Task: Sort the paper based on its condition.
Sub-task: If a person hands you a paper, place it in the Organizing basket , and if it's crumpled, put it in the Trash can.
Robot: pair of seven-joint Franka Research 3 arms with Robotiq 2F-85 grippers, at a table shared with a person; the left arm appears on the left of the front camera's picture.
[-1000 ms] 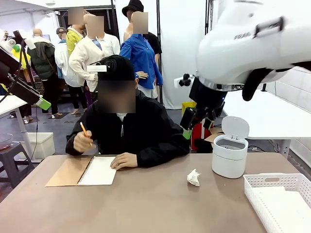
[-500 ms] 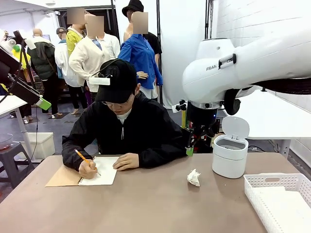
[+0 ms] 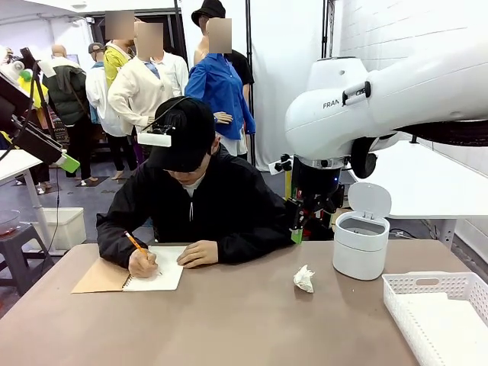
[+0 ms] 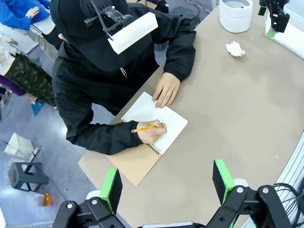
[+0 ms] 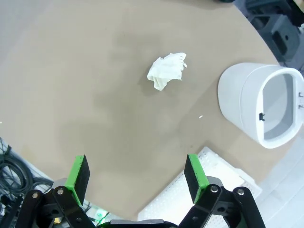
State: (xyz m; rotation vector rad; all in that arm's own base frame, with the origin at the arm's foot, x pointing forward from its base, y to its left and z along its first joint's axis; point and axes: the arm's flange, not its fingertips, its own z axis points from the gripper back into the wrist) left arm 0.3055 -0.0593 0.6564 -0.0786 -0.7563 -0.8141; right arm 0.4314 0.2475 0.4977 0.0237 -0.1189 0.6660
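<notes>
A crumpled lump of white paper (image 3: 303,279) lies on the brown table, left of the white bin; it also shows as paper (image 5: 166,70) and paper (image 4: 235,48) in the wrist views. My right gripper (image 3: 299,227) hangs above the table's far side, a little behind and above the lump. It is the right gripper (image 5: 137,175) whose green pads stand wide apart with nothing between them. My left gripper (image 4: 167,185) is open too, high over the table, looking down on the person writing.
A person at the far side writes with a pencil in a spiral notebook (image 3: 130,271) with a tan cover. A white bin (image 3: 360,245) with its lid up stands at the right. A white slotted basket (image 3: 438,305) sits at the near right corner.
My right arm has swung and its gripper has come down slightly towards the table. The person has bent over the notebook and begun writing.
</notes>
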